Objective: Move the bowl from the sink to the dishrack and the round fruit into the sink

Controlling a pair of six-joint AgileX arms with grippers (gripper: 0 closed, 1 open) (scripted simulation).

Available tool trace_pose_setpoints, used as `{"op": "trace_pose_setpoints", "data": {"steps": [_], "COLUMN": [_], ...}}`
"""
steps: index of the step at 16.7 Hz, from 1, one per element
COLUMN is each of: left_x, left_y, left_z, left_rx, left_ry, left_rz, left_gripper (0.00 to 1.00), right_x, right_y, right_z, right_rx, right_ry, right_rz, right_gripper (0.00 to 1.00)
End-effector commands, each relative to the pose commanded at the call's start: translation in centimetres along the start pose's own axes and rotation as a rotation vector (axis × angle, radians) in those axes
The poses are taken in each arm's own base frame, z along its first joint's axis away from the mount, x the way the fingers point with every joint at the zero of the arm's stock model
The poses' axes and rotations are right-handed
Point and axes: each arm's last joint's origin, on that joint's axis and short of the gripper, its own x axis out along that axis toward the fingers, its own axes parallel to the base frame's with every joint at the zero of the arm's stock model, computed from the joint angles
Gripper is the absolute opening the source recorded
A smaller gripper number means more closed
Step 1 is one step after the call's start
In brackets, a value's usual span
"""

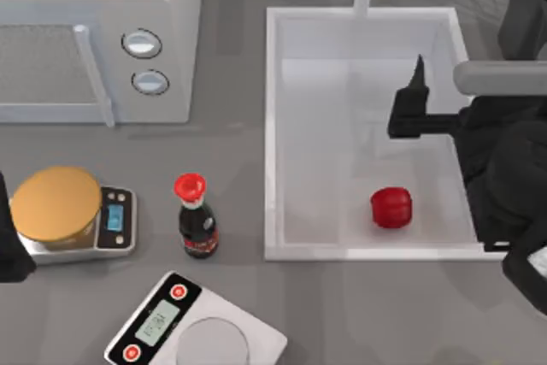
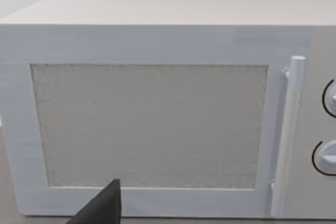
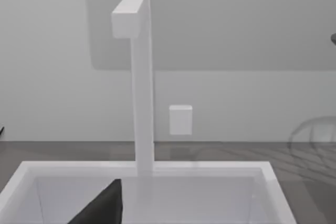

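The round fruit [image 1: 391, 208], a glossy red squat ball, lies on the floor of the white sink [image 1: 273, 126] near its front right corner. The right gripper [image 1: 418, 74] hovers open over the right half of the basin, behind the fruit and apart from it, holding nothing. One dark finger [image 3: 105, 205] of it points at the tap [image 3: 140, 77]. The bowl is out of view. Thin wires of the dishrack [image 3: 311, 129] show past the sink's far right corner. The left gripper [image 1: 8, 245] is parked at the table's left edge, open.
A white microwave [image 1: 94, 32] fills the back left. An orange-gold disc [image 1: 55, 203] rests on a small scale [image 1: 115, 220]. A dark bottle with a red cap [image 1: 195, 220] stands left of the sink, and a second scale [image 1: 197, 326] lies at the front.
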Motion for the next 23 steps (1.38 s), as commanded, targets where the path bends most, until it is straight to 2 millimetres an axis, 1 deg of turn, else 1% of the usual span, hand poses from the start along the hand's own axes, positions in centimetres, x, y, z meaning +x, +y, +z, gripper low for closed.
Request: {"op": "trace_pose_setpoints", "data": {"steps": [2, 5, 6, 8, 10, 12, 15, 19, 23], "left_x": [0.0, 0.0, 0.0, 0.0, 0.0, 0.0, 0.0, 0.0, 0.0], "left_y": [0.0, 0.0, 0.0, 0.0, 0.0, 0.0, 0.0, 0.0, 0.0], "left_z": [0.0, 0.0, 0.0, 0.0, 0.0, 0.0, 0.0, 0.0, 0.0], "left_rx": [0.000, 0.000, 0.000, 0.000, 0.000, 0.000, 0.000, 0.000, 0.000], "left_ry": [0.000, 0.000, 0.000, 0.000, 0.000, 0.000, 0.000, 0.000, 0.000], "left_rz": [0.000, 0.000, 0.000, 0.000, 0.000, 0.000, 0.000, 0.000, 0.000], "left_gripper": [1.00, 1.00, 1.00, 1.00, 1.00, 1.00, 1.00, 1.00, 1.00], "right_x": [-1.1, -4.2, -5.5, -8.3, -11.0, -13.1, -15.2, -16.3, -16.5], "right_y": [-2.2, -6.0, -7.2, -9.4, -11.1, -12.3, -13.4, -14.0, -14.1], "right_z": [2.7, 5.9, 6.6, 7.3, 7.1, 6.4, 4.8, 3.1, 2.7], "right_rx": [-0.002, -0.007, -0.009, -0.013, -0.014, -0.014, -0.011, -0.004, -0.003], "right_ry": [-0.003, -0.010, -0.012, -0.017, -0.024, -0.029, -0.021, -0.002, 0.004], "right_rz": [0.000, -0.001, -0.001, -0.002, -0.002, -0.002, 0.000, 0.003, 0.004], "right_gripper": [1.00, 1.00, 1.00, 1.00, 1.00, 1.00, 1.00, 1.00, 1.00]}}
